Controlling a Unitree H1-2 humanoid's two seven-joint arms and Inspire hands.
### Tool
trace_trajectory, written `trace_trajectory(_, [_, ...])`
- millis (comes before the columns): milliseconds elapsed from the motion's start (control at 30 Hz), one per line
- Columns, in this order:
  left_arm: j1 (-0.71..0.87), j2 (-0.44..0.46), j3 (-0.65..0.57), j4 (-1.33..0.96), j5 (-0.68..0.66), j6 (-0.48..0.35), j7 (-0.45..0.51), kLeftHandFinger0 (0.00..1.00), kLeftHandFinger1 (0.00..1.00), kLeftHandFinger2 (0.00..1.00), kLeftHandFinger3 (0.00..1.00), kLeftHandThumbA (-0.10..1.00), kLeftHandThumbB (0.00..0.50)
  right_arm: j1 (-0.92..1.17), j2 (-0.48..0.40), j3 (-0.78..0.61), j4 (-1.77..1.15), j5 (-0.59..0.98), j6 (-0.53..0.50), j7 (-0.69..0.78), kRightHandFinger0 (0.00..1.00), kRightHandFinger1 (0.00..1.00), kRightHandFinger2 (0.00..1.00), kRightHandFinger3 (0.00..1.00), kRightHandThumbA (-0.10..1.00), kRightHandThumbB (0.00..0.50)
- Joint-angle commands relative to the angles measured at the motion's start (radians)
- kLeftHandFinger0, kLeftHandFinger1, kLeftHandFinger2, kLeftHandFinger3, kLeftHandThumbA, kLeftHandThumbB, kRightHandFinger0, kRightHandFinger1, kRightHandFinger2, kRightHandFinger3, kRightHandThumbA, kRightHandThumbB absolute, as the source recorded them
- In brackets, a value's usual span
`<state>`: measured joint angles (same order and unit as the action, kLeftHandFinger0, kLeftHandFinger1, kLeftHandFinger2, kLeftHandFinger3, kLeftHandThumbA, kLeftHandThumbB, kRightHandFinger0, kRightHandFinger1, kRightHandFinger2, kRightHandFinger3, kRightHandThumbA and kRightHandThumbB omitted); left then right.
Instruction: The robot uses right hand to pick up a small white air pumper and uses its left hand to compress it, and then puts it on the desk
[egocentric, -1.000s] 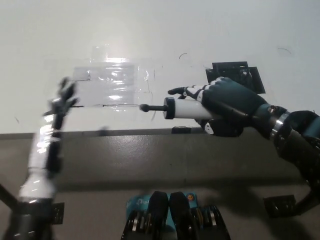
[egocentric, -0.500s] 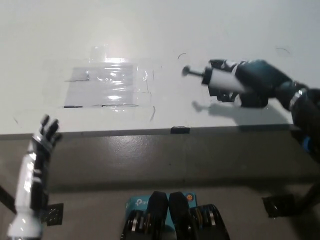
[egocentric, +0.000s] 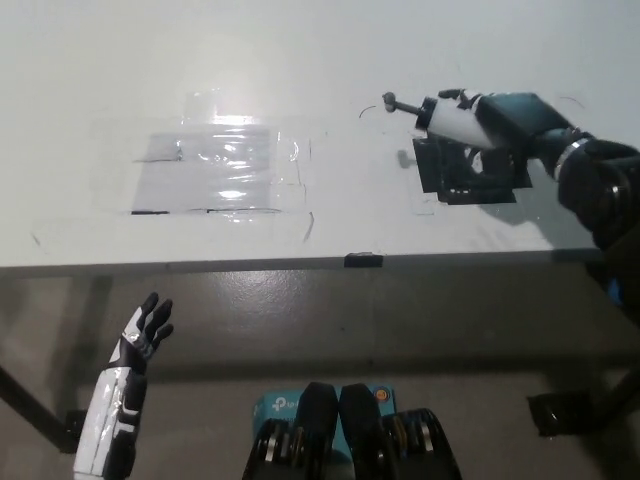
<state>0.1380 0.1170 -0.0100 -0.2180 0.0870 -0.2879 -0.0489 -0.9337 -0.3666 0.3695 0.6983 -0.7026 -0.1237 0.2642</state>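
At about two o'clock in the head view, the right hand (egocentric: 505, 125) gripped the small white air pumper (egocentric: 448, 119) just above the table (egocentric: 330, 60), over a black patch (egocentric: 462, 170), its rod pointing toward ten o'clock. At seven o'clock the left hand (egocentric: 143, 335) hung below the table edge, released, fingers spread. Judged step: setting down; next, lower it and let go

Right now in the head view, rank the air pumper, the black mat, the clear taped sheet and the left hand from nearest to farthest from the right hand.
1. Air pumper, held in the right hand.
2. Black mat, just beneath.
3. Clear taped sheet, desk centre-left.
4. Left hand, open, below the desk edge, lower left.
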Motion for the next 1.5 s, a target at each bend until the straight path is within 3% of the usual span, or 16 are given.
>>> trace_trajectory(0, [0.004, 0.016, -0.003, 0.005, 0.021, -0.085, -0.001, 1.0, 1.0, 1.0, 1.0, 1.0, 0.178, -0.056, -0.001, 0.002, -0.013, 0.007, 0.023, -0.009, 0.2, 0.52, 0.78, 0.82, -0.05, 0.193])
trace_trajectory(33, [0.004, 0.016, -0.002, 0.005, 0.024, -0.085, 0.0, 1.0, 1.0, 1.0, 1.0, 1.0, 0.179, -0.055, 0.0, 0.006, -0.02, 0.016, 0.039, 0.033, 0.16, 0.47, 0.69, 0.69, -0.02, 0.201])
trace_trajectory(67, [0.004, 0.015, -0.001, 0.003, 0.03, -0.084, 0.002, 1.0, 1.0, 1.0, 1.0, 1.0, 0.179, -0.053, -0.002, 0.011, -0.033, 0.025, 0.05, 0.072, 0.19, 0.46, 0.63, 0.69, 0.01, 0.208])
trace_trajectory(100, [0.002, 0.015, -0.002, 0.01, 0.031, -0.097, 0.004, 1.0, 1.0, 1.0, 1.0, 1.0, 0.169, -0.05, -0.008, 0.019, -0.056, 0.034, 0.065, 0.124, 0.55, 0.76, 0.86, 0.83, 0.09, 0.224])
trace_trajectory(133, [0.002, 0.015, -0.002, 0.011, 0.031, -0.099, 0.003, 1.0, 1.0, 1.0, 1.0, 1.0, 0.17, -0.048, -0.01, 0.018, -0.073, 0.044, 0.077, 0.153, 0.7, 0.89, 0.97, 0.9, 0.12, 0.233])
trace_trajectory(167, [0.001, 0.015, -0.001, 0.011, 0.032, -0.098, 0.003, 1.0, 1.0, 1.0, 1.0, 1.0, 0.177, -0.051, -0.012, 0.022, -0.08, 0.049, 0.079, 0.176, 0.94, 1.0, 1.0, 1.0, 0.2, 0.263])
trace_trajectory(200, [-0.001, 0.014, 0.0, 0.011, 0.033, -0.097, 0.004, 1.0, 1.0, 1.0, 1.0, 1.0, 0.178, -0.056, -0.015, 0.028, -0.081, 0.05, 0.075, 0.195, 1.0, 1.0, 1.0, 1.0, 0.22, 0.271])
trace_trajectory(233, [0.0, 0.015, 0.001, 0.015, 0.034, -0.103, 0.004, 1.0, 1.0, 1.0, 1.0, 1.0, 0.179, -0.057, -0.028, 0.059, -0.11, 0.016, 0.098, 0.242, 1.0, 1.0, 1.0, 1.0, 0.44, 0.315])
trace_trajectory(267, [0.0, 0.015, 0.001, 0.016, 0.034, -0.105, 0.004, 1.0, 1.0, 1.0, 1.0, 1.0, 0.18, -0.056, -0.03, 0.066, -0.119, 0.011, 0.107, 0.251, 1.0, 1.0, 1.0, 1.0, 0.48, 0.314])
trace_trajectory(533, [0.006, 0.013, 0.006, 0.006, 0.027, -0.09, 0.002, 1.0, 1.0, 1.0, 1.0, 1.0, 0.193, -0.044, -0.063, 0.082, -0.203, 0.018, 0.216, 0.359, 1.0, 1.0, 1.0, 1.0, 0.61, 0.393])
trace_trajectory(667, [0.013, 0.018, 0.003, 0.004, 0.003, -0.082, -0.008, 1.0, 1.0, 1.0, 1.0, 1.0, 0.198, -0.056, -0.081, 0.052, -0.249, 0.092, 0.255, 0.449, 1.0, 1.0, 1.0, 1.0, 0.82, 0.47])
trace_trajectory(800, [0.014, 0.014, 0.002, 0.005, -0.001, -0.083, -0.009, 1.0, 1.0, 1.0, 1.0, 1.0, 0.191, -0.067, -0.09, -0.036, -0.36, 0.197, 0.279, 0.465, 1.0, 1.0, 1.0, 1.0, 0.91, 0.438])
trace_trajectory(900, [0.01, 0.014, 0.002, 0.007, -0.001, -0.082, -0.009, 1.0, 1.0, 1.0, 1.0, 1.0, 0.187, -0.051, -0.083, -0.182, -0.561, 0.293, 0.307, 0.399, 1.0, 1.0, 1.0, 1.0, 1.0, 0.362])
trace_trajectory(1167, [-0.025, 0.0, 0.002, 0.003, -0.026, -0.024, -0.011, 1.0, 1.0, 1.0, 1.0, 1.0, 0.192, 0.12, 0.026, -0.446, -1.069, 0.428, 0.348, 0.245, 1.0, 1.0, 1.0, 1.0, 1.0, 0.371])
trace_trajectory(1233, [-0.022, -0.006, 0.0, 0.011, -0.033, -0.028, -0.011, 1.0, 1.0, 1.0, 1.0, 1.0, 0.172, 0.263, 0.09, -0.483, -1.188, 0.5, 0.317, 0.204, 1.0, 1.0, 1.0, 1.0, 1.0, 0.323])
trace_trajectory(1467, [-0.018, -0.014, 0.005, 0.015, -0.047, -0.006, -0.009, 1.0, 1.0, 1.0, 1.0, 1.0, 0.163, 0.67, 0.277, -0.46, -1.215, 0.501, 0.144, 0.099, 1.0, 1.0, 1.0, 1.0, 1.0, 0.286])
